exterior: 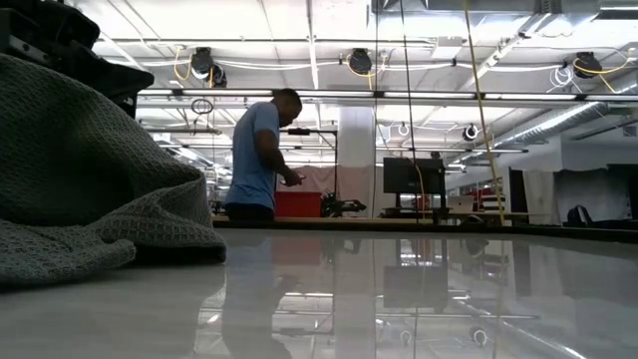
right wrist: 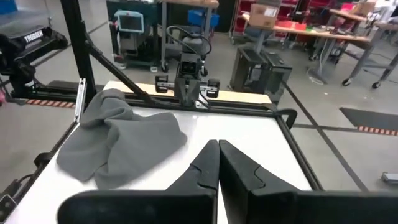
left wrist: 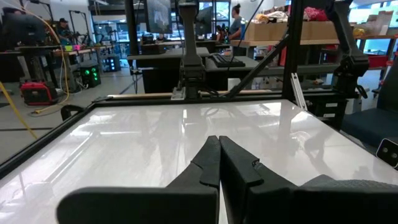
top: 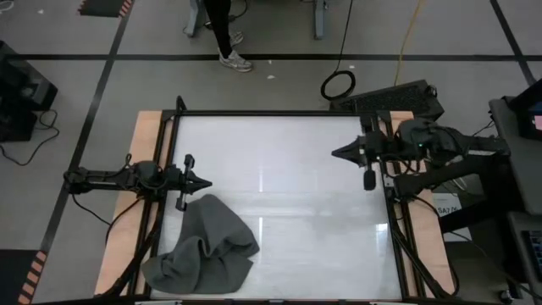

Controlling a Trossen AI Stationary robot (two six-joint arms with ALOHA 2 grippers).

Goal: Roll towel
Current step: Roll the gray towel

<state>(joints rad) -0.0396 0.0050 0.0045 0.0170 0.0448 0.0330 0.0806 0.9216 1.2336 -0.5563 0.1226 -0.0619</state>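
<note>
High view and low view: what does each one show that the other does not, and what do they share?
Only the high view shows both arms: the left gripper shut beside the towel, the right gripper shut at the table's other side. Only the low view shows the towel's woven texture, the ceiling and a person's upper body. Both show the crumpled grey towel, unrolled, on the glossy white table.

Robotics lab: workbenches [left wrist: 186,59], monitors [exterior: 409,178], ceiling cables [exterior: 478,110].
</note>
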